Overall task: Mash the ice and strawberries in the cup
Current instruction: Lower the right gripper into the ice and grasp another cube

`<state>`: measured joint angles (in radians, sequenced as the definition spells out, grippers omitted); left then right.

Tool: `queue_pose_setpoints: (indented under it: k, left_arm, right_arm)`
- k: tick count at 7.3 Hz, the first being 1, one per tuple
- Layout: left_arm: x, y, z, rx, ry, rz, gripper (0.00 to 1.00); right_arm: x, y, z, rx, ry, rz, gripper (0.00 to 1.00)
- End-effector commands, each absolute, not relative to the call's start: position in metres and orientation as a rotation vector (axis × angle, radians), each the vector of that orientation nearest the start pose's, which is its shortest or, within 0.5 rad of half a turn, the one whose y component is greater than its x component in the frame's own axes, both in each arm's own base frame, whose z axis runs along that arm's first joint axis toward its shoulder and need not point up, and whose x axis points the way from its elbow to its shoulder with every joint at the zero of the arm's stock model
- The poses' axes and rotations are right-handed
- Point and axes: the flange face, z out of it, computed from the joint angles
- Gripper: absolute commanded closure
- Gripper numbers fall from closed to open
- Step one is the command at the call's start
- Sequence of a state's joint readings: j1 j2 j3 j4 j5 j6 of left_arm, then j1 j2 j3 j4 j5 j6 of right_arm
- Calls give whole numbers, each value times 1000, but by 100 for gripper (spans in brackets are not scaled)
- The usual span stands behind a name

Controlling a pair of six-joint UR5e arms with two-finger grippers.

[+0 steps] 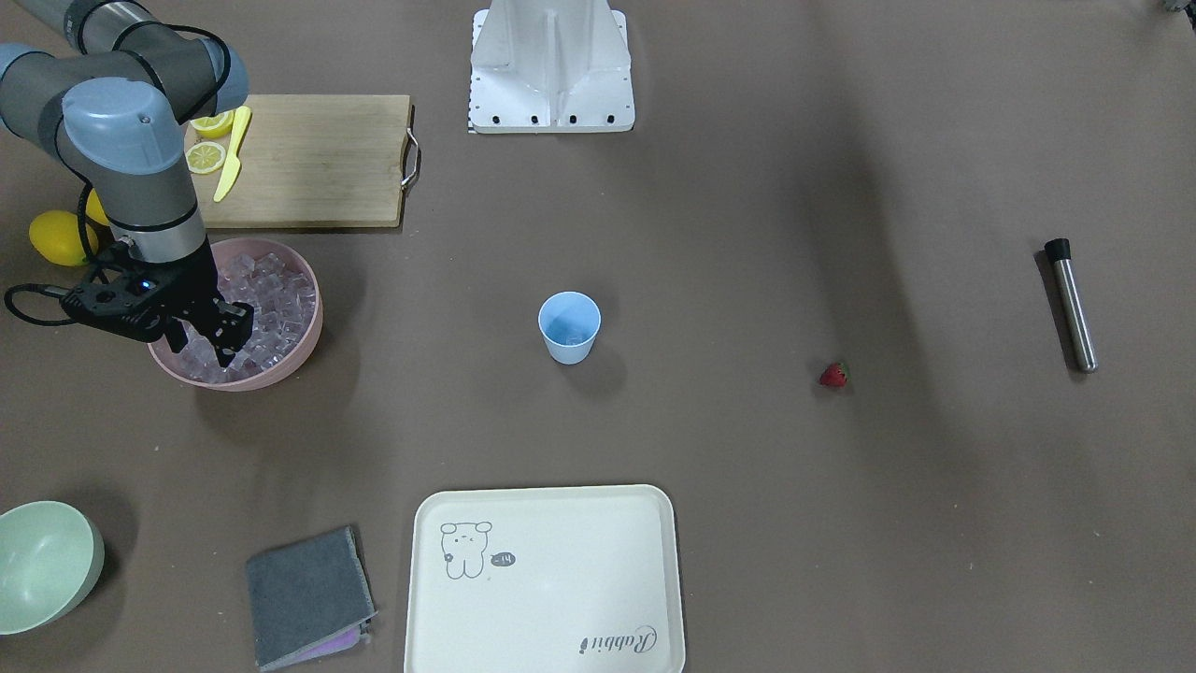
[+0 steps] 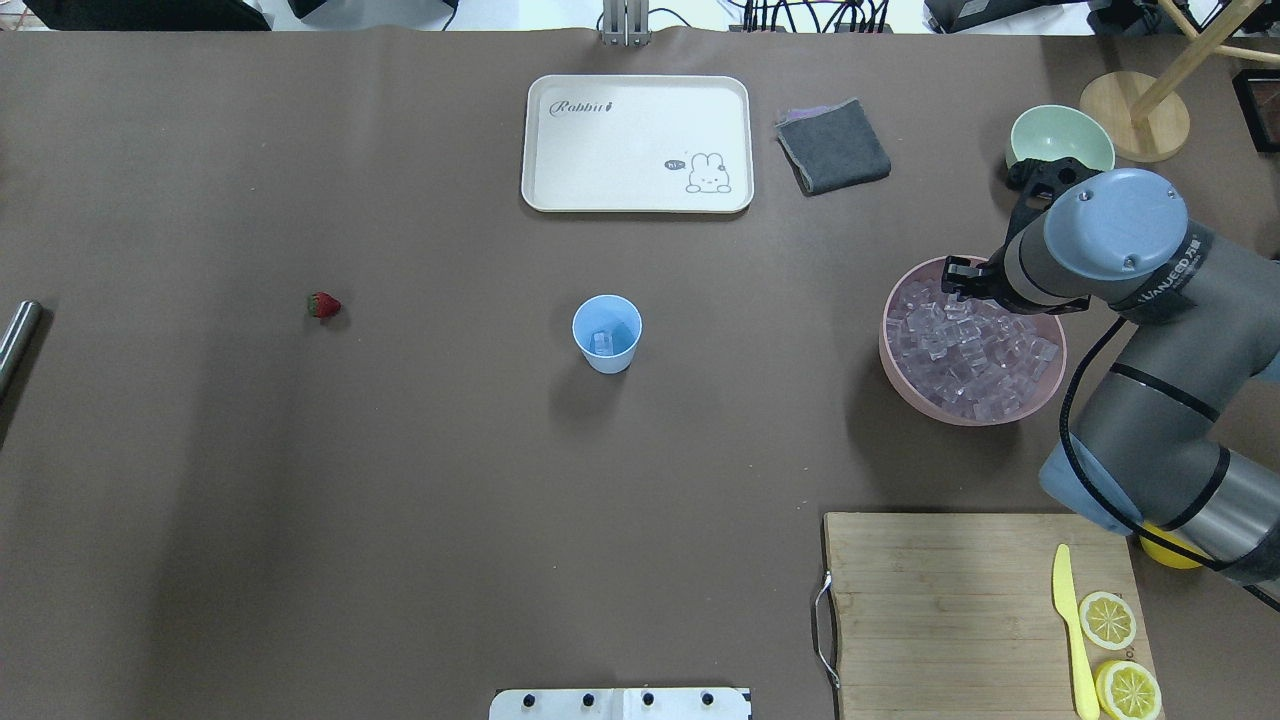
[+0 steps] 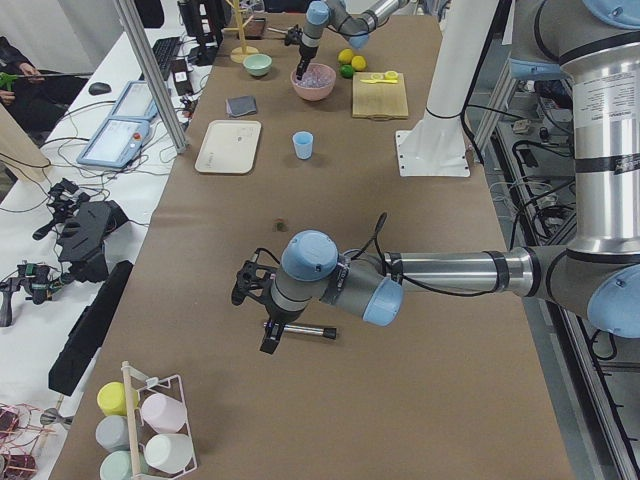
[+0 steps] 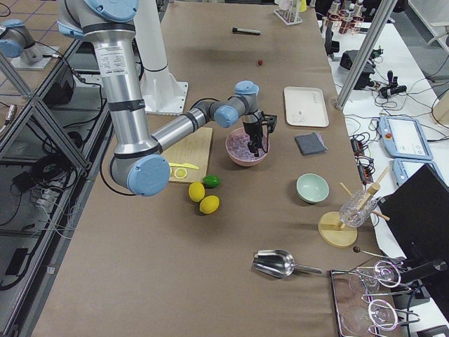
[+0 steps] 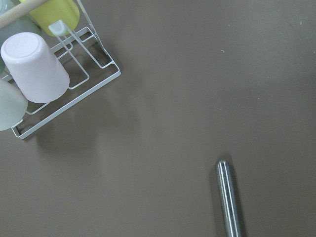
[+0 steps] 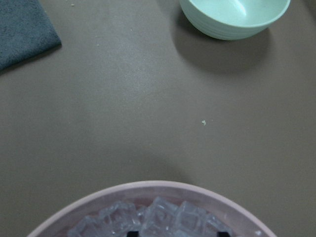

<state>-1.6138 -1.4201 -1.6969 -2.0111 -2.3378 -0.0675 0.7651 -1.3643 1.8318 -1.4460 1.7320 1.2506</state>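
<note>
Right gripper (image 1: 234, 341) points straight down into the pink bowl (image 1: 301, 353), its fingers spread and their tips sunk among the ice (image 1: 276, 294) on the bowl's far side. The right arm's wrist is bent over above the rim.

Nearest the robot, on its right, lies one wooden cutting board (image 2: 950, 600) carrying two lemon slices (image 2: 1108, 619) and one yellow knife (image 2: 1072, 630). The pink bowl sits just beyond it.

Level with the bowl, the single light-blue cup (image 1: 569, 327) stands upright at mid-table, with a little ice showing at its bottom. Bare brown table (image 1: 747, 234) lies open on every side of it.

One strawberry (image 1: 833, 376) lies alone well to the robot's left of the cup. Farther left, near the table's end, is one metal rod with a black cap (image 1: 1073, 308).

The left arm stretches out low, and the left gripper (image 3: 268, 340) hangs above that rod. Whether its fingers are apart or together cannot be told.

Along the far edge are one cream tray (image 2: 620, 140), one grey cloth (image 2: 833, 146) and one pale green bowl (image 2: 1060, 135).
</note>
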Motion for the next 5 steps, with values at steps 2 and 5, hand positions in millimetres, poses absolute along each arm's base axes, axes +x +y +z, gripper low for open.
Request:
queue_pose_setpoints:
  k: [2, 5]
  left_arm:
    - [-83, -446, 618, 383, 760, 57, 1]
    - [-83, -445, 620, 380, 762, 56, 1]
  right_arm:
    - [-335, -477, 436, 170, -578, 376, 69]
    - [-338, -478, 418, 180, -606, 370, 81]
